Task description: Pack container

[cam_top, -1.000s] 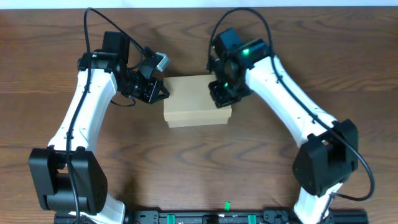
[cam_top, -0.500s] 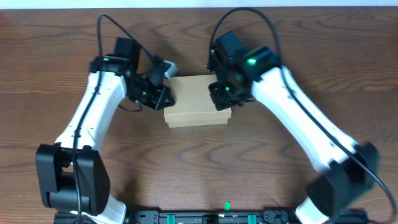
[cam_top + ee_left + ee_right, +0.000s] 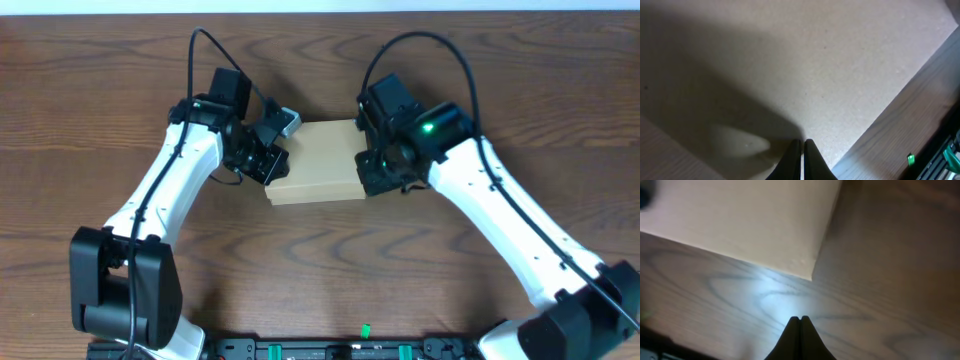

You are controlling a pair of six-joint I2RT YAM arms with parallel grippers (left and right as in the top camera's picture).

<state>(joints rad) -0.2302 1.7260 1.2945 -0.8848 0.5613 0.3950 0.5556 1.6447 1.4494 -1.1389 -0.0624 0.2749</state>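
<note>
Container (image 3: 318, 160) sitting flap-down on the surface (image 3: 320, 270) — we are flanking it: left claw (image 3: 272, 162) closed over its left edge, right claw (image 3: 378, 178) closed beside its right corner. We are judging slow, even pressing best — avoiding skewing.

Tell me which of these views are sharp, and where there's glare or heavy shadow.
Overhead: sharp and evenly lit, with the edges of the box crisp. Left wrist: soft focus, the box face fills most of the frame, and a broad dark shadow covers its left side. Right wrist: blurry, with a bright glare patch on the table just below the box corner; the upper right falls dark.
</note>
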